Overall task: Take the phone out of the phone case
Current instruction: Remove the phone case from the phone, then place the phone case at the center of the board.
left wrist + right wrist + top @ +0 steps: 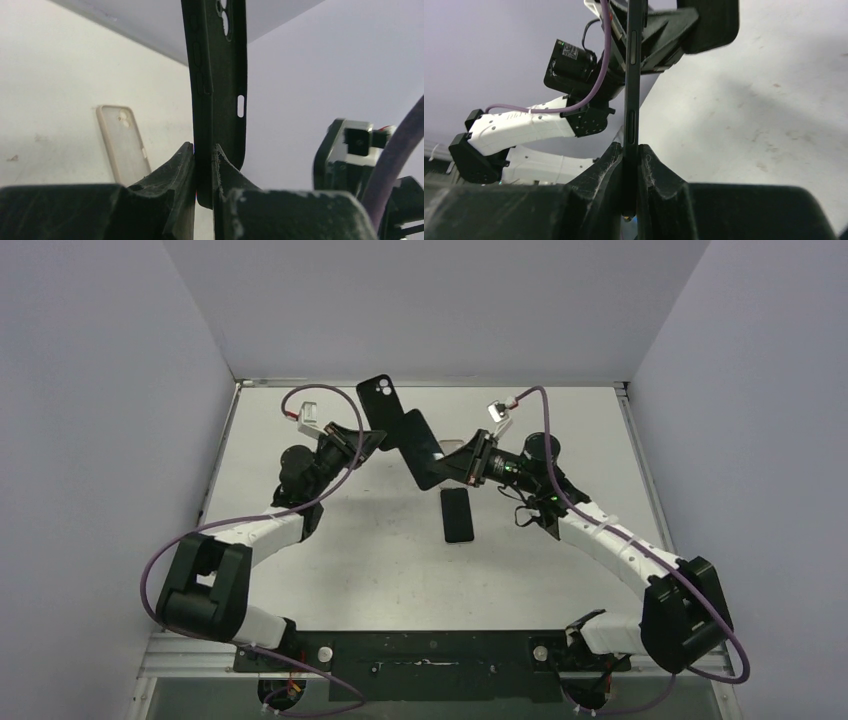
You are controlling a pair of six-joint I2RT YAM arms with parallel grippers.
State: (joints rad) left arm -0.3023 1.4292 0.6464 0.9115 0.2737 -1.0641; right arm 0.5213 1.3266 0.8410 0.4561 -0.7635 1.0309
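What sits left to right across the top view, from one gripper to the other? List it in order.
left gripper → black phone case → phone → right gripper

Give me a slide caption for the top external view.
Left pincer grips the empty black phone case; right pincer grips the bare phone beside it.

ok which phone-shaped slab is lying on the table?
The pale-rimmed dark slab, lying flat, ungripped; the black camera-cutout case and black phone are clamped in the jaws.

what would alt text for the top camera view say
Over a white table, the left end effector grips a black phone case and the right end effector a black phone; another phone-sized dark item lies flat below.
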